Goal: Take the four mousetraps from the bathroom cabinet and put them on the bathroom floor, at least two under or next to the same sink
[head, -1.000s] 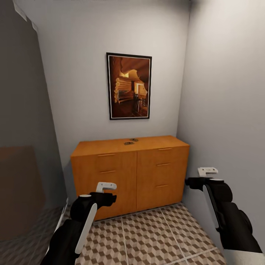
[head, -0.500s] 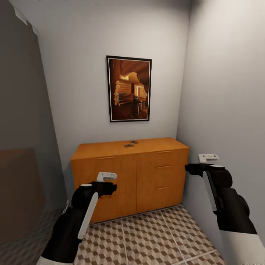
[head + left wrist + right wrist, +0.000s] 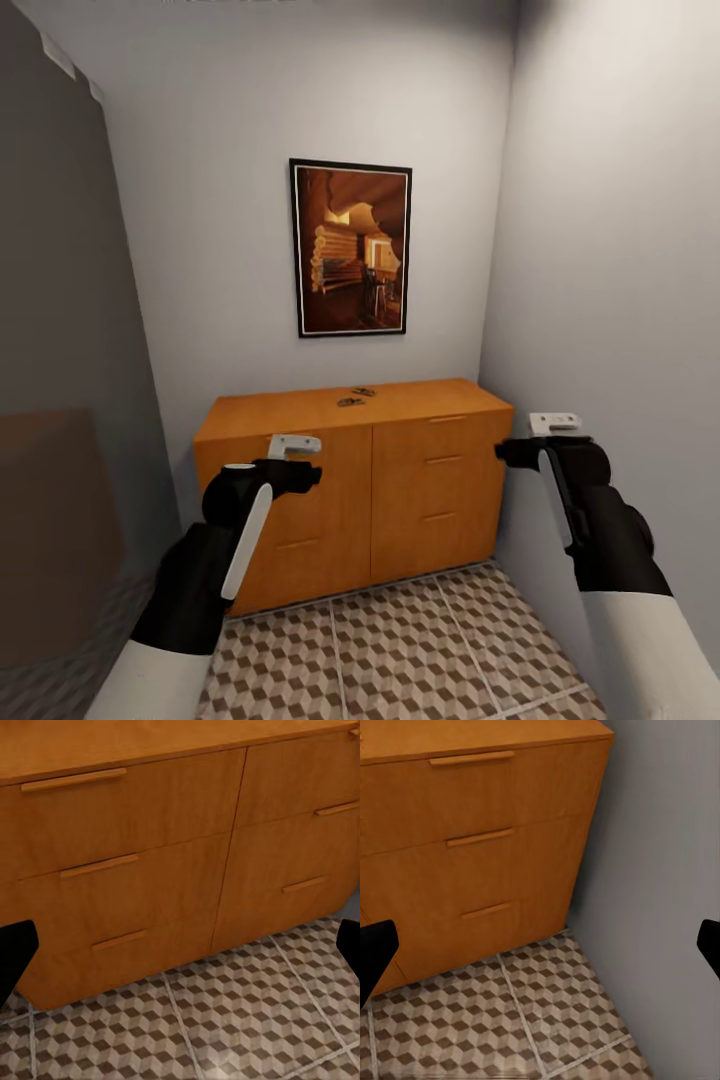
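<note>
Mousetraps (image 3: pixel 356 396) lie as small dark shapes, too tiny to count, on the cabinet (image 3: pixel 350 490) at frame centre; left gripper (image 3: pixel 180 952) and right gripper (image 3: pixel 540 949) gape wide, empty, fingertips cropped at frame edges

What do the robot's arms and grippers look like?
Both arms are glossy black with a white stripe along the forearm and white casing nearer the body. The left gripper and the right gripper carry small white blocky tops on black wrists. No cables or markings show.
</note>
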Robot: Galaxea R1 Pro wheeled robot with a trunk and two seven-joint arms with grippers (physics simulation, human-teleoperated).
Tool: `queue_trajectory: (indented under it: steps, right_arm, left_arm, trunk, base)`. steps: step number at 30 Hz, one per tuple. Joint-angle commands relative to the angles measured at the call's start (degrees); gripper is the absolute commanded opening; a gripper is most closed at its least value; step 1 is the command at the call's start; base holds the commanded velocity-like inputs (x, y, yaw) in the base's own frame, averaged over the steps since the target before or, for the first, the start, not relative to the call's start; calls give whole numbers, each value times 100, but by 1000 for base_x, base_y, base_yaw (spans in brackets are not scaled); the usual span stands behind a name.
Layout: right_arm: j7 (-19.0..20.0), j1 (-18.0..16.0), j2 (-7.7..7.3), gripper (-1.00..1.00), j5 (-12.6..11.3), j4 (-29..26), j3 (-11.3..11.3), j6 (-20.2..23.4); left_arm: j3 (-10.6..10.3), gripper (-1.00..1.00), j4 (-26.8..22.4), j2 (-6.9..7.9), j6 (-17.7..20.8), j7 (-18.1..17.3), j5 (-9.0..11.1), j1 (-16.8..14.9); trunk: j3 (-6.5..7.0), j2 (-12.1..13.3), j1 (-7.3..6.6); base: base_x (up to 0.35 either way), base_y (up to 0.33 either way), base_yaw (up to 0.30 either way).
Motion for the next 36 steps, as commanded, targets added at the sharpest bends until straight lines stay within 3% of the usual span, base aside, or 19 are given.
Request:
queue_trajectory:
  steps: [1,5,11,23,36]
  right_arm:
    - [18,-46,4,100,44,59,4,27]
    - [12,-318,21,100,51,391,16,27]
    - [4,-502,32,100,57,607,27,27]
    - [3,-533,43,100,52,726,36,27]
    - [-5,-628,277,100,74,734,38,-88]
  left_arm:
    - [-2,100,42,0,22,51,50,-48]
    - [15,100,372,3,21,51,48,-276]
    - [30,100,532,12,0,89,28,-369]
    - [52,100,530,28,-149,388,13,-381]
    - [83,100,518,20,-591,411,21,-382]
  trunk:
    - [11,37,-23]
    - [83,197,-111]
    - [190,438,-242]
    - [190,438,-242]
    - [190,438,-242]
  base:
    - [0,0,0]
    - [0,0,0]
    - [0,0,0]
    - [44,0,0]
    - [310,0,0]
